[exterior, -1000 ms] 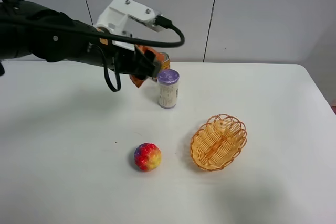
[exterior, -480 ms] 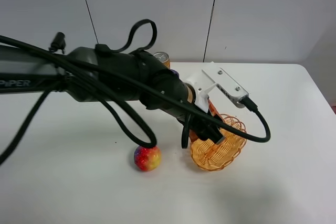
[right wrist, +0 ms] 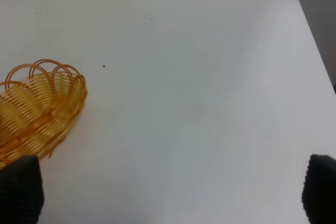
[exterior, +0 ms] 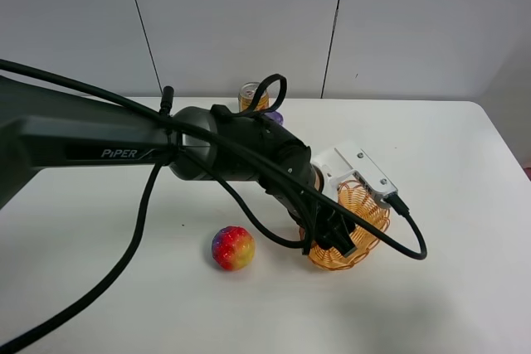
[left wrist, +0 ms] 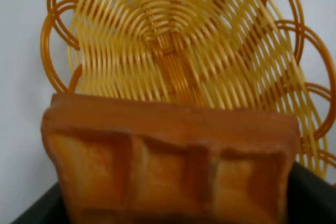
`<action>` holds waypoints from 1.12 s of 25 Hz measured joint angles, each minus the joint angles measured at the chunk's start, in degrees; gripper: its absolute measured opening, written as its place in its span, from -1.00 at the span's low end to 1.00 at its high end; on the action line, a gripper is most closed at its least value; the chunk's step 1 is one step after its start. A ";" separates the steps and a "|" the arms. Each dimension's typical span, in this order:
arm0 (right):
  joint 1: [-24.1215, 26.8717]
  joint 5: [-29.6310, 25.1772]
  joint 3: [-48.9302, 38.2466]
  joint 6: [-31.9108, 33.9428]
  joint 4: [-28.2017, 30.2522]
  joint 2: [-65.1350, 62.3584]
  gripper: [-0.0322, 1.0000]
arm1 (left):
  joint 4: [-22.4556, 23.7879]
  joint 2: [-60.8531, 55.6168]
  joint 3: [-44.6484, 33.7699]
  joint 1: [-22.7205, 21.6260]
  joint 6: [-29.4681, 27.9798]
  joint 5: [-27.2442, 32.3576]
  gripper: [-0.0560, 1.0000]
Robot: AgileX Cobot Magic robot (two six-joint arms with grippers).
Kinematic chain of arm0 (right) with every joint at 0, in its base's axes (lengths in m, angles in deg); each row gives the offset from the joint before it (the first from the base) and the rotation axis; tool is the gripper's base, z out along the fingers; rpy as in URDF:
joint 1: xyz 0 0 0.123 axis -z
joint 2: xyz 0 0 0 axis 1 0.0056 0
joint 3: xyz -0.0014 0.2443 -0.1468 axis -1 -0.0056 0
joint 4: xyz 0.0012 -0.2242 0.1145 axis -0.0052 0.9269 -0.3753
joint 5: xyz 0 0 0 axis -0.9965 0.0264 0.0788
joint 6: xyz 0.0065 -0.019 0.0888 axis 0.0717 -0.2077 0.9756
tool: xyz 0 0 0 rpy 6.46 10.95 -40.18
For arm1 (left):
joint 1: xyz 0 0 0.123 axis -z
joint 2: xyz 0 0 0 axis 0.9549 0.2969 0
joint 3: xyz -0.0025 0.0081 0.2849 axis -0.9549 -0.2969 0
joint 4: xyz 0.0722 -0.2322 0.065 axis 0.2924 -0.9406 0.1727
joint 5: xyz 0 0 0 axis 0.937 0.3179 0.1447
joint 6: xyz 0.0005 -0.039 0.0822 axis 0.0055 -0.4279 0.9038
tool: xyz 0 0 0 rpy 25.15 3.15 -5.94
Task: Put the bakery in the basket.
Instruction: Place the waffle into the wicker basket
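Observation:
The basket [exterior: 370,206] lies right of the table's middle. My left arm reaches across it, and my left gripper [exterior: 335,235] hangs low over the basket's near end. In the left wrist view my left gripper [left wrist: 168,205] is shut on the bakery [left wrist: 168,163], an orange-brown waffle wedge held just above the basket's woven bottom [left wrist: 173,40]. The exterior view hides the waffle behind the arm. My right gripper [right wrist: 168,192] is open and empty above bare table, with the basket's rim [right wrist: 39,106] at one side of its view.
A red-yellow bumpy fruit [exterior: 233,248] lies left of the basket, near the arm. An orange can [exterior: 252,96] and a purple-lidded can [exterior: 275,117] stand at the back, partly behind the arm. The table's right edge [right wrist: 310,30] is close.
My left arm has swung from the back by the cans, right and down, carrying the waffle to just over the basket. The fruit, cans and basket have not moved.

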 joint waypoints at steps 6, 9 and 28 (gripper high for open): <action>0.00 0.00 0.00 0.00 0.00 0.00 0.98 | -1.80 0.00 0.00 0.36 0.17 -0.18 0.37; 0.00 0.00 0.00 0.00 0.00 0.00 0.98 | -2.99 0.00 0.00 1.57 0.17 -0.86 0.37; 0.00 0.00 0.00 0.00 0.00 0.00 0.98 | -3.76 0.00 0.00 2.12 0.64 -6.12 0.37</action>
